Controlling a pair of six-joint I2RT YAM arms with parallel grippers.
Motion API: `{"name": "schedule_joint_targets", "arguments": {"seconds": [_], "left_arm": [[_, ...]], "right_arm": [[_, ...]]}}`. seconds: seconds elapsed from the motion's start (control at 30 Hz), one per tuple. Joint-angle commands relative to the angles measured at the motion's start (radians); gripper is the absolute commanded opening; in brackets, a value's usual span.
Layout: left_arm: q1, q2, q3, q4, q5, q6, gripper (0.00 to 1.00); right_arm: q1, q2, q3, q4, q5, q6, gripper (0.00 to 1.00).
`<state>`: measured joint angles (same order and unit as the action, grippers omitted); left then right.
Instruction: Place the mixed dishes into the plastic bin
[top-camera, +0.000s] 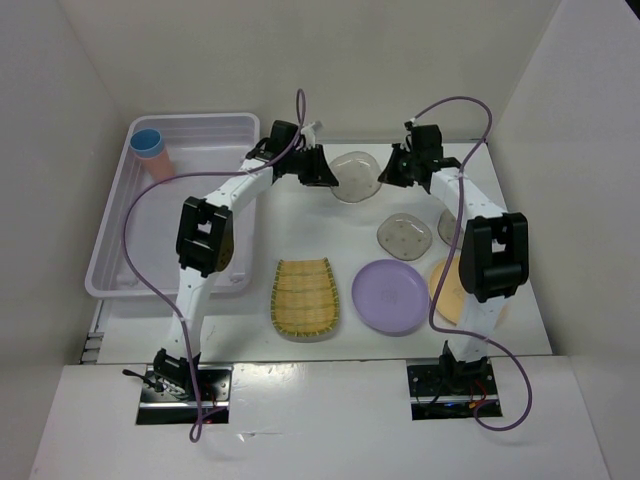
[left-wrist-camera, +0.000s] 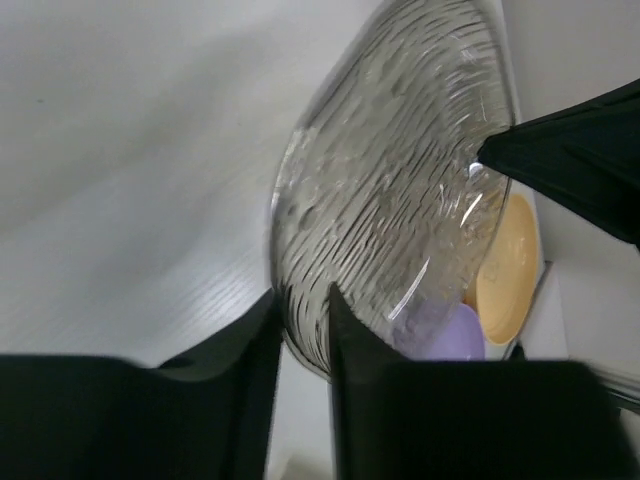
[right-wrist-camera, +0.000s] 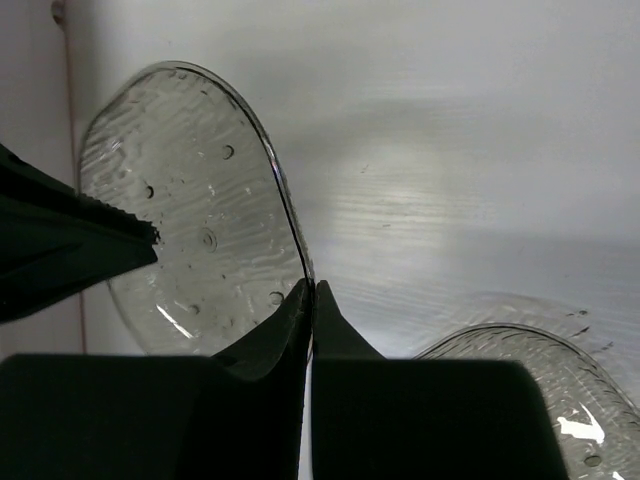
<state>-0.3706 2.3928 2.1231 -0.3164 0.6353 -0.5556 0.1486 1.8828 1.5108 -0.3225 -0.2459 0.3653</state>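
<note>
A small translucent grey plate (top-camera: 355, 175) is held off the table between both grippers, tilted on edge. My left gripper (top-camera: 325, 170) is closing on its left rim, and the rim fills the gap between my fingers in the left wrist view (left-wrist-camera: 303, 320). My right gripper (top-camera: 392, 170) is shut on the opposite rim (right-wrist-camera: 312, 290). The plate (left-wrist-camera: 390, 170) shows ribbed and bubbly close up. The plastic bin (top-camera: 115, 235) stands at the left, with a pink cup (top-camera: 158, 165) and a blue cup (top-camera: 147, 141) nested in its far corner.
On the table lie a second grey plate (top-camera: 404, 236), a lilac plate (top-camera: 388, 296), a yellow ribbed tray (top-camera: 304, 297) and an orange plate (top-camera: 443, 290) partly under the right arm. White walls close in the back and both sides.
</note>
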Motion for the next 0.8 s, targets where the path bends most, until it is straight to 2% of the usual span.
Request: {"name": "schedule_joint_targets", "arguments": {"seconds": [0.0,0.07,0.1,0.13,0.17,0.23,0.27,0.37,0.5,0.6,0.7,0.77], "left_arm": [[-0.002,0.009,0.025,0.042,0.038,-0.01,0.24],[-0.002,0.009,0.024,0.051,0.047,-0.033,0.12],[-0.002,0.009,0.024,0.051,0.047,-0.047,0.0],[-0.002,0.009,0.024,0.051,0.047,-0.047,0.0],[0.007,-0.004,0.024,0.06,0.047,-0.062,0.0],[0.021,-0.053,-0.011,0.12,0.038,-0.101,0.0],[0.021,-0.073,-0.044,0.138,0.008,-0.113,0.0],[0.079,-0.159,-0.066,0.149,-0.034,-0.132,0.0],[0.183,-0.301,-0.086,0.116,-0.121,-0.168,0.0],[0.281,-0.427,-0.207,0.163,-0.181,-0.239,0.0],[0.373,-0.556,-0.435,0.308,-0.32,-0.343,0.0],[0.432,-0.615,-0.581,0.367,-0.362,-0.406,0.0]], "right_arm": [[0.038,-0.065,0.008,0.046,-0.062,-0.032,0.0],[0.049,-0.065,0.017,0.046,-0.072,-0.043,0.03],[0.049,-0.065,0.017,0.057,-0.072,-0.043,0.06],[0.049,-0.065,0.017,0.057,-0.072,-0.043,0.1],[0.058,-0.065,0.017,0.057,-0.072,-0.043,0.27],[0.059,-0.065,0.017,0.057,-0.072,-0.043,0.41],[0.059,-0.074,0.017,0.057,-0.047,-0.043,0.56],[0.059,-0.1,0.008,0.066,0.02,-0.031,0.67],[0.059,-0.186,-0.024,0.103,0.134,-0.031,0.73],[0.059,-0.244,-0.078,0.123,0.192,-0.055,0.77],[0.039,-0.258,-0.149,0.109,0.218,-0.068,0.77],[0.026,-0.258,-0.207,0.1,0.231,-0.034,0.8]]}}
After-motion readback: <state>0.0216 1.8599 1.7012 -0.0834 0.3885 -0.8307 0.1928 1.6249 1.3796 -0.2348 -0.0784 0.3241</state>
